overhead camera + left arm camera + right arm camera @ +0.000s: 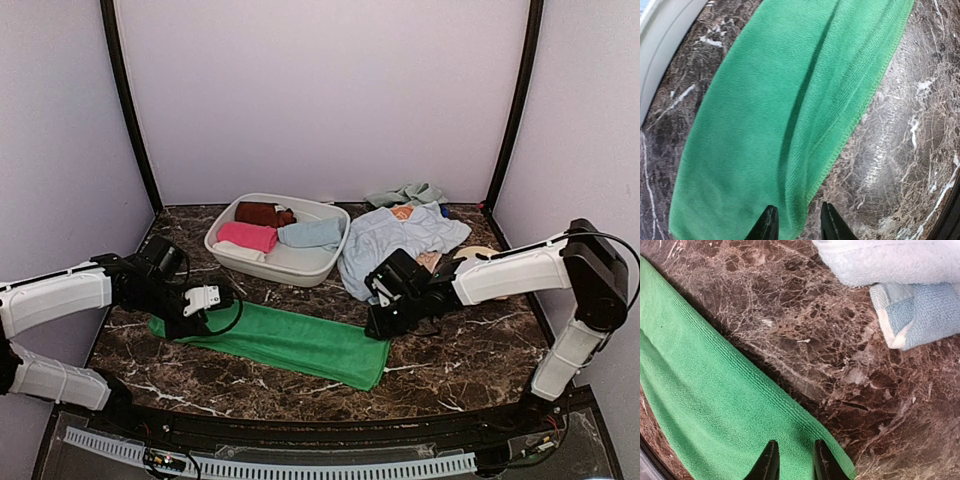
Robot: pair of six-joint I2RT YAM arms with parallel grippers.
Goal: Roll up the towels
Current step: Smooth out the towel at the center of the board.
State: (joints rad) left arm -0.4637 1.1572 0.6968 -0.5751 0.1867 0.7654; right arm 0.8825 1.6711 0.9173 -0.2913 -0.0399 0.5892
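Observation:
A bright green towel (275, 340) lies flat, folded into a long strip, across the front of the marble table. My left gripper (205, 300) is low over its left end; in the left wrist view the jaws (800, 225) stand slightly apart astride the towel's (780, 115) hemmed edge, beside a raised crease. My right gripper (378, 322) is at the towel's far right corner; in the right wrist view its jaws (795, 462) stand slightly apart just over the green cloth (715, 405). A pale blue towel (400, 240) lies spread behind the right gripper and also shows in the right wrist view (920, 315).
A white oval basin (300, 265) at the back centre holds rolled brown (262, 213), pink (246, 236) and pale blue (312, 233) towels; its rim shows in the left wrist view (665, 40). A teal cloth (405, 192) and a peach print cloth (402, 212) lie behind. A tan disc (478, 253) sits at the right.

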